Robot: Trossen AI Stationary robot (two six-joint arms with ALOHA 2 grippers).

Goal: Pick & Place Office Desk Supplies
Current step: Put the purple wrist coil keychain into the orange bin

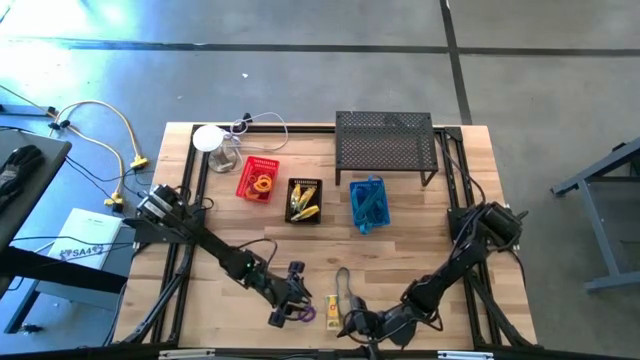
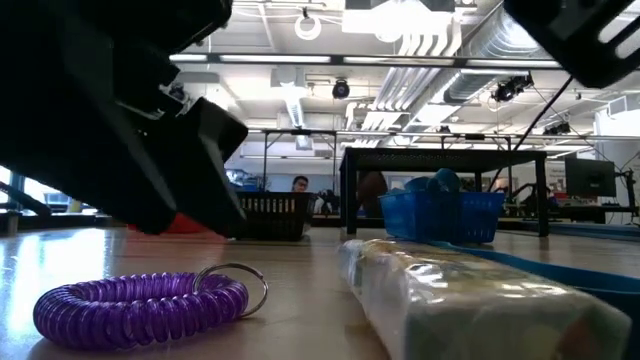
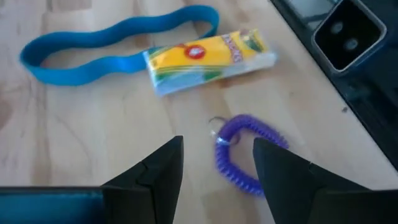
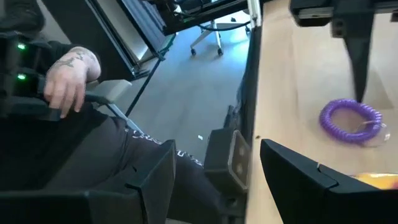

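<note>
While left gripper jaws stand wide, purple coil ring lies loose between them, on table.

the table is pale wood planks with visible grain, matt. the purple coil ring looks like glossy, ribbed plastic, with a thin shiny metal ring on it. the crayon pack has a smooth printed wrapper with a clear shiny film. the blue band looks like smooth, matt rubber. the shelf is black perforated metal. the baskets are slotted plastic.
</note>
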